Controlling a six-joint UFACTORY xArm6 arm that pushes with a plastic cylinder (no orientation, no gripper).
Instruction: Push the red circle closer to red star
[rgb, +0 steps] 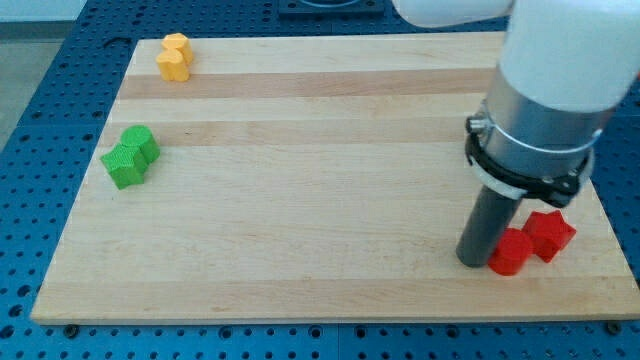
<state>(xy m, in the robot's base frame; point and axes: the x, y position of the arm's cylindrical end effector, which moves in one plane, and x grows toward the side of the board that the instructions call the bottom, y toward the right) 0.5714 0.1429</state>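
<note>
Fingers are not part of this arm, so no spread or pinch can be told. On the wooden worktop (320, 200), a green block (130, 157) and yellow block (175, 57) sit far left. My tip (473, 260) touches the red circle (511, 252), which touches the red star (549, 235).

Bright, even overhead light; sharp across the board, soft only up close.

The pale striped wooden board (300, 180) is evenly lit without glare, and the blocks throw only faint, short shadows. A soft shadow sits at the base of the dark rod by my tip (473, 262). The large white-and-grey arm housing (555, 80) nearest the lens looks slightly blurred and overexposed on top.
</note>
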